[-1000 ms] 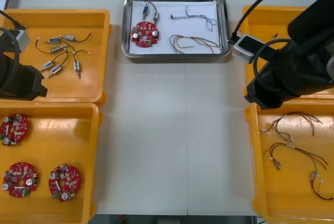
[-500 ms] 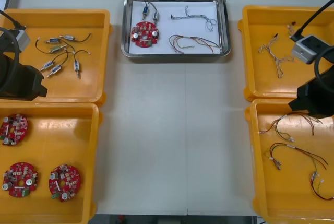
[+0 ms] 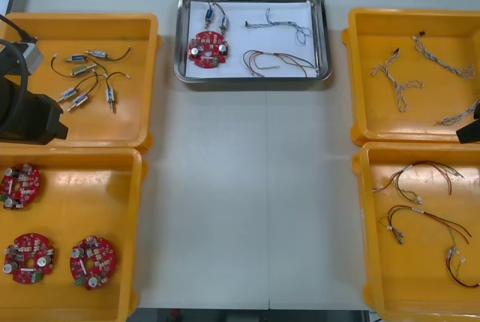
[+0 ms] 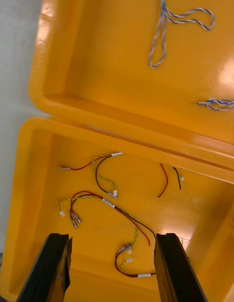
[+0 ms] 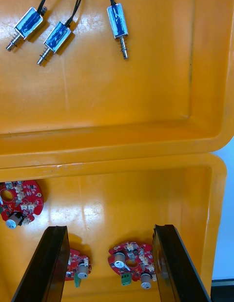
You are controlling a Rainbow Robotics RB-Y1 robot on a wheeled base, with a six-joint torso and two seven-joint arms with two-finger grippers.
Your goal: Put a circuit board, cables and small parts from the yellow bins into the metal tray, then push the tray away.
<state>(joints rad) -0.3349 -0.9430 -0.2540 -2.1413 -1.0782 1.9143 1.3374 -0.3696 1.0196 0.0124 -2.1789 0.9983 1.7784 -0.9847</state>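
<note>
Top centre of the front view: metal tray (image 3: 253, 79), loaded with a red circuit board (image 3: 208, 46), small metal parts (image 3: 215, 14), a blue and white cable (image 3: 281, 22) and a red and yellow cable (image 3: 276, 61). Left gripper (image 5: 109, 228) parked at the left edge over the yellow bins (image 3: 90, 142), fingers released, nothing between. Right gripper (image 4: 113, 236) at the right edge, likewise released. Probably only the push left, if any: press the near rim at its middle, low and straight, to avoid turning the tray.

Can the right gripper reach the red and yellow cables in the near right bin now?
Probably yes: the right gripper is open above that bin, with the cables lying loose and nothing covering them.
</note>
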